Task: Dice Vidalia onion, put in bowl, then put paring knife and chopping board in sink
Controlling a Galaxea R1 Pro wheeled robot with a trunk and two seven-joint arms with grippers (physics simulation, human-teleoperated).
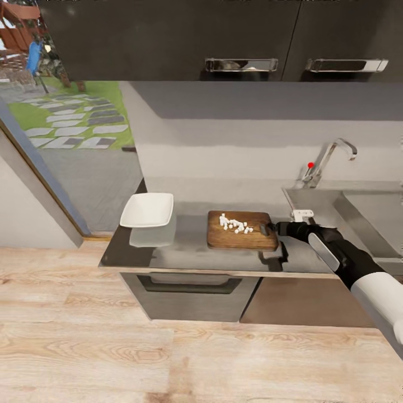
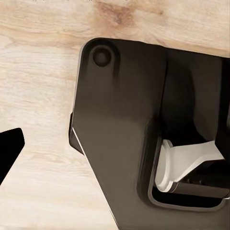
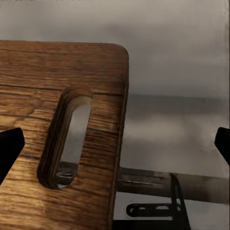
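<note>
- Many small white dice of the Vidalia onion lying in a loose heap on the chopping board, toward its far side.
- Board flat on the countertop, between the empty white bowl at left and the sink at right; bowl well apart from the board.
- Right gripper at the board's right edge; fingertips spread wide in the wrist view, board's handle slot just ahead, nothing clamped.
- Left gripper: empty.
- Paring knife nowhere made out.
- Dicing judged done; moving dice to the bowl in hand.
- Next: closing on the board's edge, lifting level, carrying left, tipping over the bowl.
</note>
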